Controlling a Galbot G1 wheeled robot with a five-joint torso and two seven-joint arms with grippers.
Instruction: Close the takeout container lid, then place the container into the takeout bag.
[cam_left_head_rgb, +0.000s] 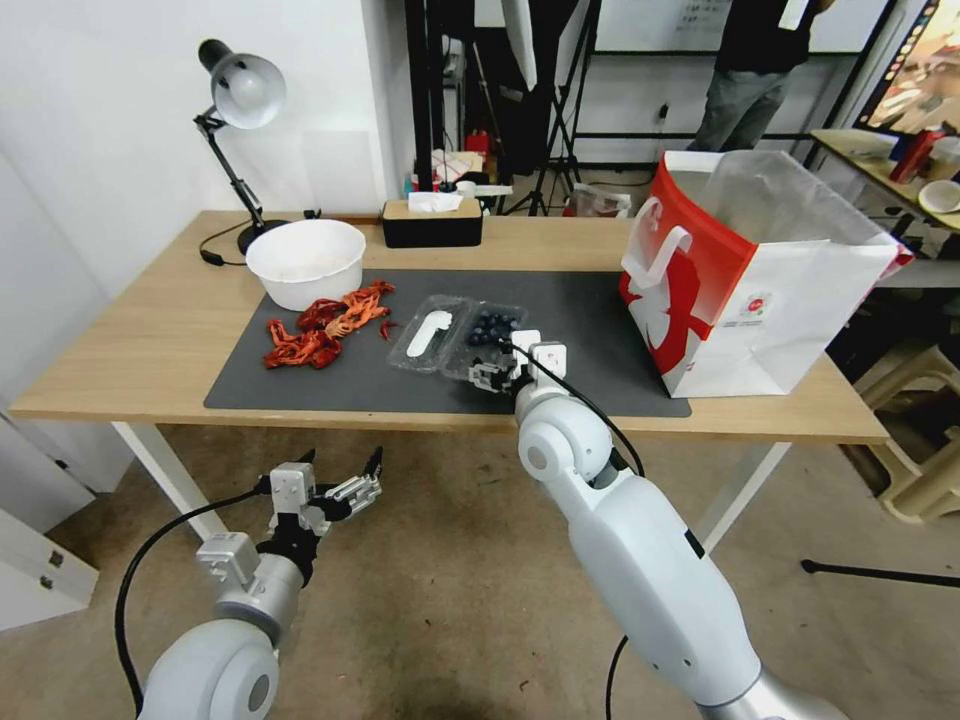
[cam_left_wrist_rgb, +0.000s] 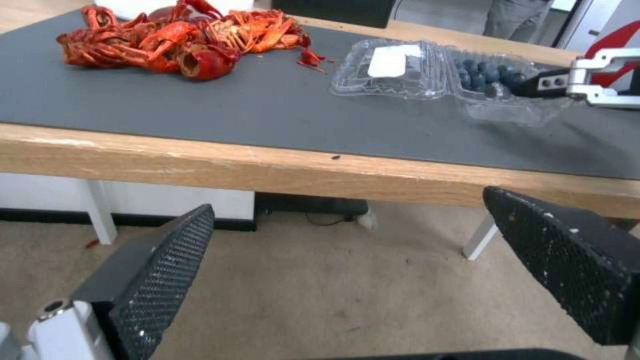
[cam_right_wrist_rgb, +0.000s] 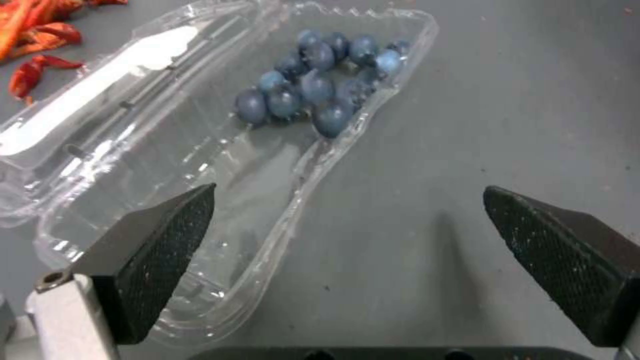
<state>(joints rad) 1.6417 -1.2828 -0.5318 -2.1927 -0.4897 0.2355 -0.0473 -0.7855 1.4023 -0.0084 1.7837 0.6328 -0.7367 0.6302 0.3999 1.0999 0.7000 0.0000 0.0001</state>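
So, starting with the big stuff: your desk (cam_left_head_rgb: 150, 350) has a dark mat (cam_left_head_rgb: 580, 300) across the middle, and the takeout bag (cam_left_head_rgb: 745, 280) stands upright at its right end, mouth open with the clear liner poking out the top. The red side shows a white figure and a white handle, and there's a small red logo on the white side, but the print under it is too tiny to read. Left of centre you've got a white bowl (cam_left_head_rgb: 305, 260) with a heap of red crawfish (cam_left_head_rgb: 325, 330) in front of it. The takeout container (cam_left_head_rgb: 490, 335) lies open on the mat between the crawfish and the bag, blueberries (cam_right_wrist_rgb: 320, 85) bunched at one end of the tray, and the lid (cam_left_head_rgb: 430, 335) is folded out flat toward the crawfish. Its white oblong label looks blank from here. Your right claw (cam_left_head_rgb: 497, 376) sits at the near end of the tray, wide open, holding nothing, one pad over the tray's edge. The left claw (cam_left_head_rgb: 338, 478) hangs in front of the desk edge, also open and empty. My guess is that the thin clear plastic is light, flimsy and slick, so it'll buckle if squeezed hard. I'd flip the lid by its outer rim and press gently at the corners.
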